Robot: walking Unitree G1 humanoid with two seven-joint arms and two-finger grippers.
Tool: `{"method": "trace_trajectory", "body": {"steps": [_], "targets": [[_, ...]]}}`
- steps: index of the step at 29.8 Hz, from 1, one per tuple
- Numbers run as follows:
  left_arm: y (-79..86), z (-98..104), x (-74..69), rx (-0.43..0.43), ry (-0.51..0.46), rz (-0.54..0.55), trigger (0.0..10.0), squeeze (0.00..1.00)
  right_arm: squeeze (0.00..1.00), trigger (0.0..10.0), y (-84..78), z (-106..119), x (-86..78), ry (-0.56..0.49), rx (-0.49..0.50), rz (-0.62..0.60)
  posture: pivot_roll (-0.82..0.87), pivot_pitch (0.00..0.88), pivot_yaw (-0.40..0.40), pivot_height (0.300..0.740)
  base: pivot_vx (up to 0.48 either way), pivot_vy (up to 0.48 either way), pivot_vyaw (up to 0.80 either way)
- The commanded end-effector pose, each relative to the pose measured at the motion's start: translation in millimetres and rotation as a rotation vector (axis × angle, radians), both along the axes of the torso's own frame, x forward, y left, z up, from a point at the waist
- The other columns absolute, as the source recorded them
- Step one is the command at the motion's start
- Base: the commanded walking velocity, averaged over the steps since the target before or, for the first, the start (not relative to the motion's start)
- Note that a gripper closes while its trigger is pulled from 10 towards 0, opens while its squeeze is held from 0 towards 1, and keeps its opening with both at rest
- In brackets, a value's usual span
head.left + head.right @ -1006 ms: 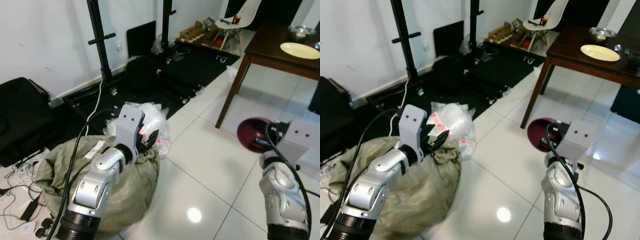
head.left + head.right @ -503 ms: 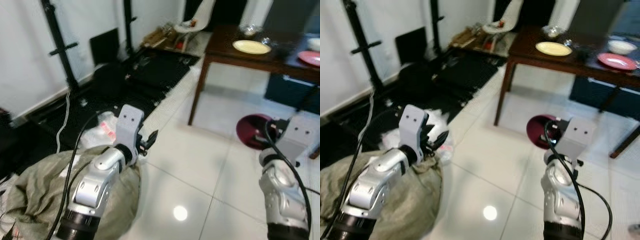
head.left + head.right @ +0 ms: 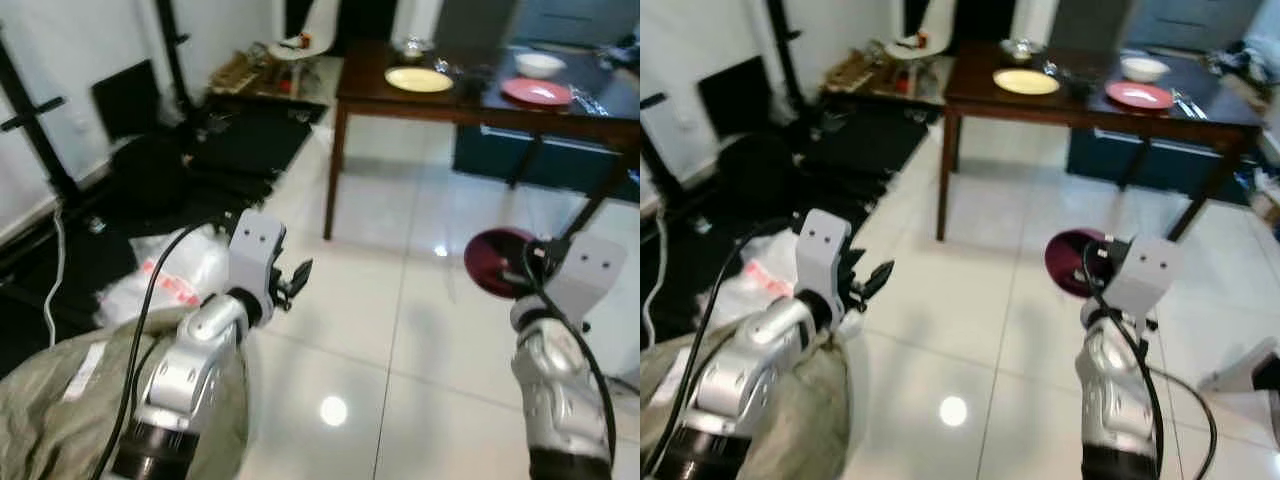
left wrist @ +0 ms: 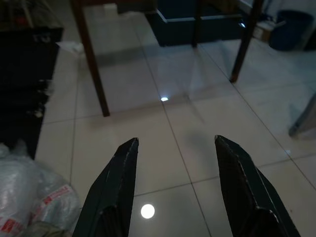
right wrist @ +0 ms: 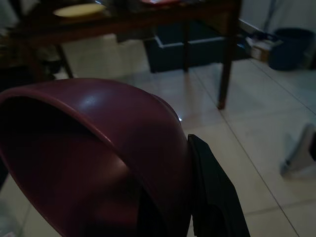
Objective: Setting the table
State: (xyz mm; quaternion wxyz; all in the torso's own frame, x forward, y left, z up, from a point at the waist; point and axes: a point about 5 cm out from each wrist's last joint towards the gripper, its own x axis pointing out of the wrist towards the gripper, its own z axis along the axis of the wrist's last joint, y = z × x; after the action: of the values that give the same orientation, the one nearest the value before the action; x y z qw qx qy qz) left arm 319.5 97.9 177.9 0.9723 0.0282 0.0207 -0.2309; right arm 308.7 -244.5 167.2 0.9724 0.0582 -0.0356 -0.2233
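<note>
Partly hidden right gripper (image 5: 197,197) clamps maroon bowl (image 5: 98,148), table (image 3: 1080,105) blurred

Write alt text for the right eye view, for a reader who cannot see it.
The right gripper holds a dark red bowl above white floor tiles, facing a dark wooden table set with a yellow plate, a red plate and a white bowl. The left gripper hangs open and empty.

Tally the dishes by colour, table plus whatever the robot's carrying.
Pale yellow round plate on the dark wooden table: 1
Pink-red plate on the table: 1
White bowl on the table: 1
Dark maroon bowl held in the right end effector: 1
Clear bowl on the table: 1
Total: 5
</note>
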Motion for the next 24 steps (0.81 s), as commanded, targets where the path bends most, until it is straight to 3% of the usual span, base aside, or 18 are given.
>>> {"method": "trace_trajectory", "body": {"steps": [1, 18, 21, 24], "targets": [[-0.6, -4, -0.5, 0.007, 0.012, -0.002, 10.0, 0.0, 0.0, 10.0, -0.1, -2, -1.6, 0.006, 0.006, -0.005, -0.06, 0.019, 0.079, 0.74, 0.0, 0.0, -0.8], [-2.8, 6, 7.8, 0.02, -0.062, 0.0, 10.0, 0.0, 0.0, 10.0, -0.9, -1, -1.9, 0.001, 0.005, -0.013, -0.06, 0.019, 0.081, 0.74, 0.0, 0.0, -0.8], [-5.2, 9, 9.0, 0.029, -0.095, -0.01, 10.0, 0.0, 0.0, 10.0, 1.7, 0, -1.4, -0.001, 0.0, 0.001, -0.07, 0.017, 0.081, 0.74, 0.32, -0.328, -0.78], [-12.0, 13, 9.1, 0.042, -0.135, -0.037, 10.0, 0.0, 0.0, 10.0, 6.7, -1, -0.6, -0.001, -0.011, 0.014, -0.07, 0.015, 0.081, 0.74, 0.334, -0.341, 0.0]]}}
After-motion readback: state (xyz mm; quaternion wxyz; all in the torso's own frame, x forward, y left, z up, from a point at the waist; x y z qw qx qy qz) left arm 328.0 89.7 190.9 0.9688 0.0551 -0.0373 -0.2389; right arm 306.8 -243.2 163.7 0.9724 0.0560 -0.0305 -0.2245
